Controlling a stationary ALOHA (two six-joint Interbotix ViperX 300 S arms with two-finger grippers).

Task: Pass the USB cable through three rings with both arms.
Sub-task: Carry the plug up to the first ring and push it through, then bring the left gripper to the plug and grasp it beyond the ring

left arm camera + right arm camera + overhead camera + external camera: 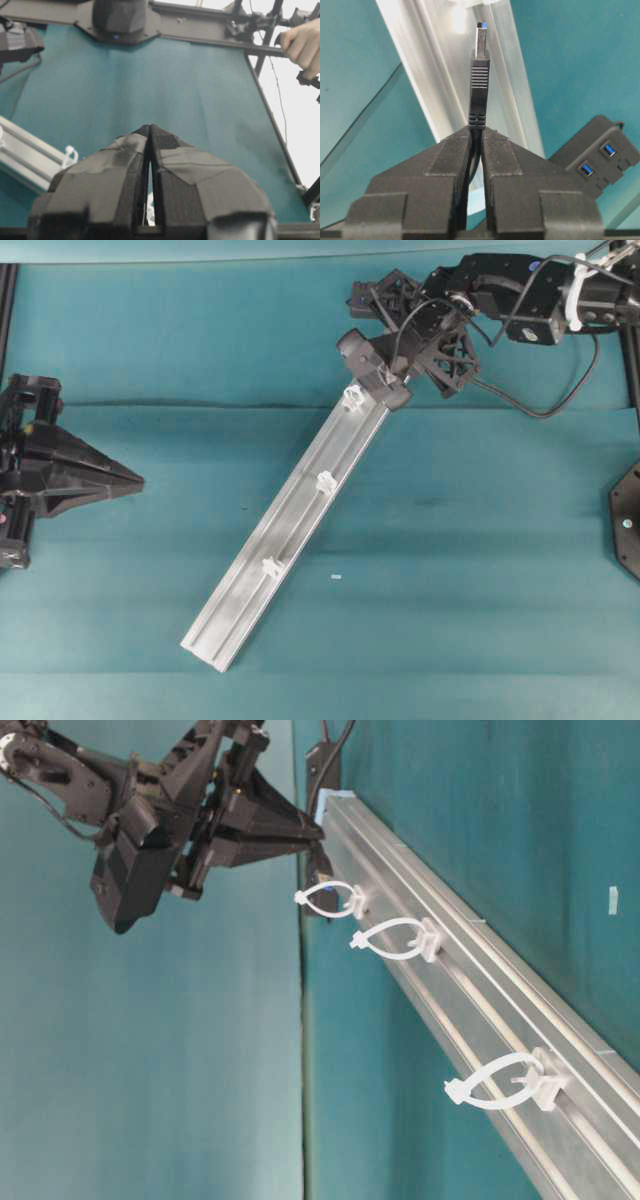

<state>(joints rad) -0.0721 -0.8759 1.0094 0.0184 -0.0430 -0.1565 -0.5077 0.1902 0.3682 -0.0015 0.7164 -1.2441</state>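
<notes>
The rail (285,550) is bright silver metal, smooth with fine lengthwise grooves and a brushed sheen, and the three rings (388,938) fixed along it are milky white plastic with a slight gloss. The table cover (200,360) is matt teal cloth with soft creases. The plug (479,75) of the cable has a ribbed matt black plastic body and a bare shiny metal tip, the hub (597,155) is matt black plastic, and the fingers (125,170) of both grippers are dull black, wrapped in slightly rough tape.
</notes>
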